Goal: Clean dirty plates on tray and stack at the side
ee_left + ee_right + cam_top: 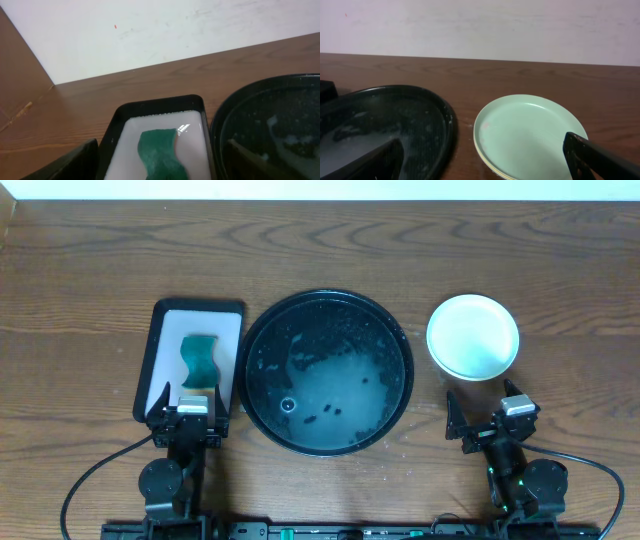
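The plates (473,336) are stacked on the table right of the round black tray (262,335); a mint one is on top with a yellow rim showing beneath in the right wrist view (530,132). The tray holds only wet smears and crumbs, and no plates; it also shows in the right wrist view (427,107) and the left wrist view (235,107). My left gripper (189,418) is open and empty at the near end of the small tray. My right gripper (488,420) is open and empty just in front of the plate stack.
A small rectangular black-rimmed tray (162,340) with a pale inside lies left of the round tray and holds a green sponge (200,358), also seen in the left wrist view (160,152). A pale wall runs behind the table's far edge.
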